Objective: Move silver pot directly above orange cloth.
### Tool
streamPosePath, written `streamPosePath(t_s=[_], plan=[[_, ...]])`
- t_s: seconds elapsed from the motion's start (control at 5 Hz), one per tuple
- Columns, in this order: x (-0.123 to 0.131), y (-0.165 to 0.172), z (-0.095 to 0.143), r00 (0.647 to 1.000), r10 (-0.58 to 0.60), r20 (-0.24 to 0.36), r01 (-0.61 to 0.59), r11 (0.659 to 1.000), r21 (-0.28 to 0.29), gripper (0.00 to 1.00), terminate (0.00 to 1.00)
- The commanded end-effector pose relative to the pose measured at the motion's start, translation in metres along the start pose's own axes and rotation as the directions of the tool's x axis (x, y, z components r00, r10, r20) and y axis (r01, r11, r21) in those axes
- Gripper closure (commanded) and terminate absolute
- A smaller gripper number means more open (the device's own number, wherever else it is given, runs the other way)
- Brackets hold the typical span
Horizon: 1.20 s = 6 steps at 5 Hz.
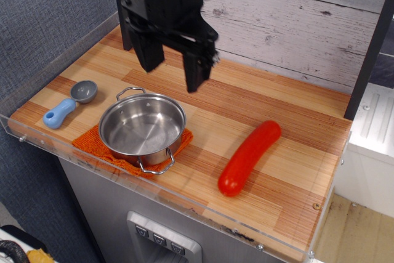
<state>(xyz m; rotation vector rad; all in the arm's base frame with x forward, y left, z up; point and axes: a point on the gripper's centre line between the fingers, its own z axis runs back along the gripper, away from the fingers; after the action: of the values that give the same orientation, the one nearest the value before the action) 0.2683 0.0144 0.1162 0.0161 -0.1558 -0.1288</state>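
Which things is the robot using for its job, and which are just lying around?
For the job: pot, orange cloth under it, end effector open above the counter.
Just lying around: blue scoop, red sausage.

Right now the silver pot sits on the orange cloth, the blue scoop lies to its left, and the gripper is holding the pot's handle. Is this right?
Not quite. The gripper is open and hangs above the counter behind the silver pot, touching nothing. The rest holds: the pot sits on the orange cloth, with the blue scoop to its left, as observation.image shows.
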Motion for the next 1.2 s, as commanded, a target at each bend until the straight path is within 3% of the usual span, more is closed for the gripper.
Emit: streamPosePath(t_s=[0.0,0.4,1.0], plan=[[-0.009,0.009,-0.021,0.997,0.075,-0.03,-0.075,0.997,0.007,0.0,0.0],[-0.03,0.007,-0.059,0.995,0.075,-0.067,-0.077,0.997,-0.029,0.0,0.0],[-0.024,-0.004,-0.078,0.997,0.021,-0.069,-0.023,0.999,-0.029,0.0,0.0]])
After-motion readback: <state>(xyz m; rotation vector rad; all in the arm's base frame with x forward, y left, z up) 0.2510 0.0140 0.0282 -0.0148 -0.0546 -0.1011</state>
